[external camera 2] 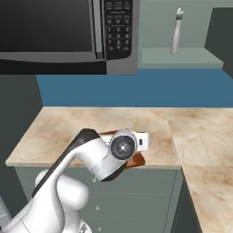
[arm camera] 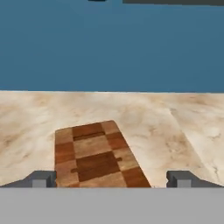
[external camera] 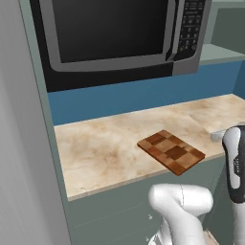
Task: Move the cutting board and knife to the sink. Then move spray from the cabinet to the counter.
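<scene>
Facing beige marbled counter [external camera: 105, 143] under microwave [external camera: 119, 33], blue wall behind. You're seeing cutting board [arm camera: 94, 155] lying flat near front edge. Gripper [arm camera: 111, 179] fingers spread wide, holding nothing. Spray [external camera 2: 175, 32] standing upright on far shelf.

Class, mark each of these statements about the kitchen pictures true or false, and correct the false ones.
1. The checkered wooden cutting board lies flat on the beige marbled counter. True.
2. The tool is clamped on the board. False: its jaws stand wide open, short of the board.
3. A black microwave hangs above the counter. True.
4. The wall behind the counter is red. False: it is blue.
5. The board lies in a sink. False: it lies on the counter.
</scene>
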Robot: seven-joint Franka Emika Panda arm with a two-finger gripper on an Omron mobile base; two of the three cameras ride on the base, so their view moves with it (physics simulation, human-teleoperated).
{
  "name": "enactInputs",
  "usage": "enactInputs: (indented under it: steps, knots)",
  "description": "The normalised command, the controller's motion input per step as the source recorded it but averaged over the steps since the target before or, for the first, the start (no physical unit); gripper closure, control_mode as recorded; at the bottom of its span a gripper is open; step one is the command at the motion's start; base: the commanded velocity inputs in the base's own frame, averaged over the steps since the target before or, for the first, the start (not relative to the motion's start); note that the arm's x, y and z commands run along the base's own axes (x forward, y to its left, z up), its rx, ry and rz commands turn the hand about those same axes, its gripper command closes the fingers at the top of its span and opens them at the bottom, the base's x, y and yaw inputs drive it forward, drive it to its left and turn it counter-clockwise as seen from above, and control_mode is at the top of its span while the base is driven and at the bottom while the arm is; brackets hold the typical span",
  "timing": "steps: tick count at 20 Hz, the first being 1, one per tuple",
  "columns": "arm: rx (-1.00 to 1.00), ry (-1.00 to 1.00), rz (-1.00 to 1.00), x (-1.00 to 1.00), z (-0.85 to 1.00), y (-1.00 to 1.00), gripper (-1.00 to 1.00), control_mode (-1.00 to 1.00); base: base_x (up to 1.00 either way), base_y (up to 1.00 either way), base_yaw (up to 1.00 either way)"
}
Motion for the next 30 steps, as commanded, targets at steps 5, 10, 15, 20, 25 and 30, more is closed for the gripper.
enactInputs:
  steps: [5,10,15,20,25,30]
  knots:
    - [0.35,-0.04,-0.19,-0.46,0.07,0.02,-1.0,-1.0,0.0,0.0,0.0]
    - [0.36,0.14,-0.24,-0.29,0.44,-0.13,-1.0,-1.0,0.0,0.0,0.0]
    - [0.35,0.24,-0.23,-0.33,0.27,-0.14,-1.0,-1.0,0.0,0.0,0.0]
    - [0.4,0.32,-0.22,-0.34,0.09,-0.17,-1.0,-1.0,0.0,0.0,0.0]
    - [0.41,0.13,-0.11,-0.17,-0.33,-0.02,-1.0,-1.0,0.0,0.0,0.0]
    - [0.41,0.0,-0.03,-0.15,-0.46,0.0,-1.0,-1.0,0.0,0.0,0.0]
